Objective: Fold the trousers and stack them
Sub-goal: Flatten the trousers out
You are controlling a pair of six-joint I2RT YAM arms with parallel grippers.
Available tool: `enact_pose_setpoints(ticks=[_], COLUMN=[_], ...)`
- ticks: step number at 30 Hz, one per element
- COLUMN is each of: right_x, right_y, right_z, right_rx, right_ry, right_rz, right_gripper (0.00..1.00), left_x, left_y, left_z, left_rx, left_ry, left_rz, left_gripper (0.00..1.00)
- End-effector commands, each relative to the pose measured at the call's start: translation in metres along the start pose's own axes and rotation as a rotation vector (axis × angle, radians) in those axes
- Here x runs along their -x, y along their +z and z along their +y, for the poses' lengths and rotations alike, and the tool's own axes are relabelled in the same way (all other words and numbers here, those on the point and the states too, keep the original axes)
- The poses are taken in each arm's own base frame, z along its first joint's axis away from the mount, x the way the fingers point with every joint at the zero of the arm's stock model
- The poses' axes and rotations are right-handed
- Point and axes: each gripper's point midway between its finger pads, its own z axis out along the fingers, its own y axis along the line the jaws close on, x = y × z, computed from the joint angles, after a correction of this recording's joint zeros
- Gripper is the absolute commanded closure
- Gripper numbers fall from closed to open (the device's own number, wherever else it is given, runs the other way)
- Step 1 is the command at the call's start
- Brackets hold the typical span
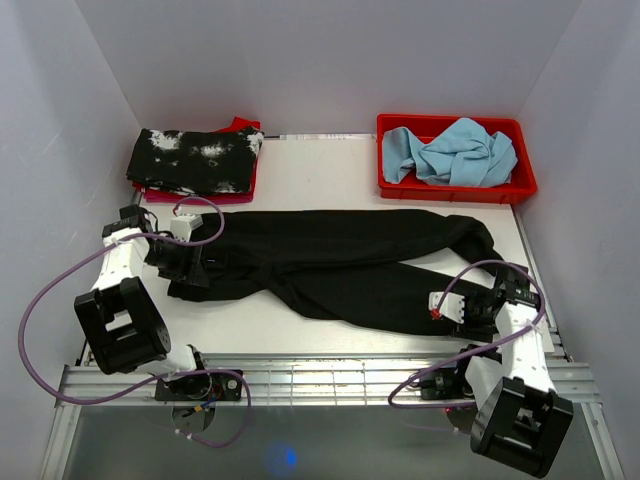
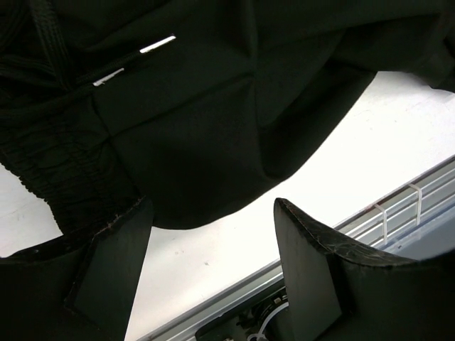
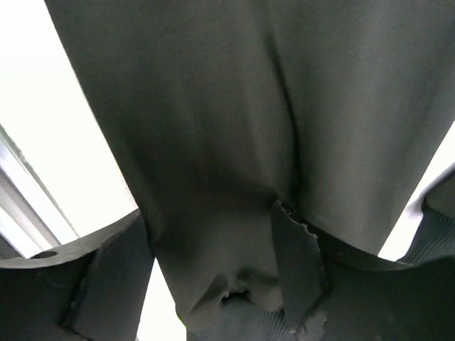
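The black trousers point(image 1: 330, 265) lie spread across the table, waistband to the left and leg ends to the right. My left gripper point(image 1: 190, 262) is raised over the waistband end. In the left wrist view it point(image 2: 213, 206) is open. Bare table shows between its fingers and the gathered waistband of the trousers point(image 2: 64, 163) lies below the left finger. My right gripper point(image 1: 455, 308) is at the near leg's end. In the right wrist view it point(image 3: 210, 213) stands open around that end of the trousers point(image 3: 213, 106), with the fabric filling most of the gap.
A black garment with white splotches point(image 1: 195, 160) lies on something red at the back left. A red bin point(image 1: 455, 190) at the back right holds a light blue cloth point(image 1: 455, 150). A metal rail point(image 1: 320, 380) runs along the near table edge. White walls enclose the table.
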Motion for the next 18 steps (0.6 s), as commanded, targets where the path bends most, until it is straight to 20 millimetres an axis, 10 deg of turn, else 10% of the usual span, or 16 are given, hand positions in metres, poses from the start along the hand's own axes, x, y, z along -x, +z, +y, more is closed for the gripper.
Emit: enact_pose_setpoints(ticks=[1, 9, 18], right_x=[0.003, 0.016, 0.057], right_y=[0.0, -0.013, -0.095], right_z=[-0.021, -0.038, -0.074], right_rx=[-0.015, 0.033, 0.023], right_ry=[0.012, 0.088, 0.159], right_rz=[-0.043, -0.124, -0.246], right_gripper=[0.34, 0.91, 0.92], left_x=[0.006, 0.01, -0.013], left_y=[0.002, 0.006, 0.01], left_z=[0.007, 0.015, 0.036], left_rx=[0.019, 0.028, 0.123], left_ry=[0.0, -0.015, 0.06], left_rz=[-0.024, -0.018, 0.074], left_gripper=[0.21, 0.26, 0.73])
